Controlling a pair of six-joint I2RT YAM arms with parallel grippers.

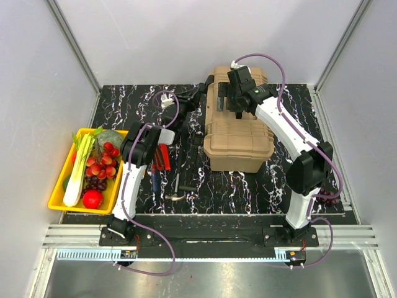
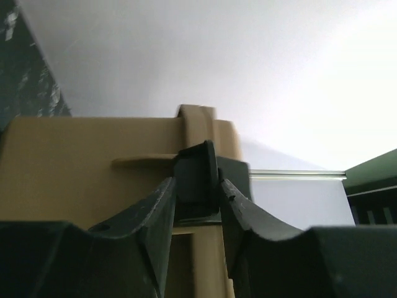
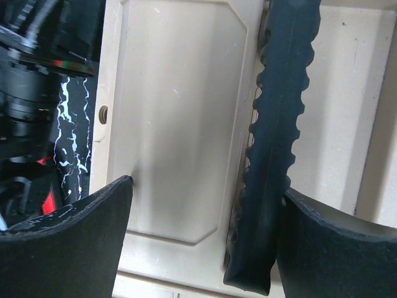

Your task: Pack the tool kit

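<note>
The tan toolbox [image 1: 239, 141] stands lid-up on the dark marbled table. In the left wrist view its side wall [image 2: 74, 167] fills the lower left of the frame, and my left gripper [image 2: 197, 186] is shut on a black latch [image 2: 197, 166] at the box's left side. From above, the left gripper [image 1: 200, 99] sits against that side. My right gripper [image 1: 237, 104] hangs open over the lid [image 3: 173, 112]. The black ridged top handle [image 3: 276, 143] lies just inside its right finger [image 3: 335, 242]. Red-handled tools [image 1: 162, 158] and a blue-handled one [image 1: 153, 179] lie loose on the table left of the box.
A yellow tray [image 1: 61, 186] of vegetables and fruit sits at the table's left edge. A small metal tool [image 1: 175, 194] lies near the front by the left arm. White walls close in the table on three sides.
</note>
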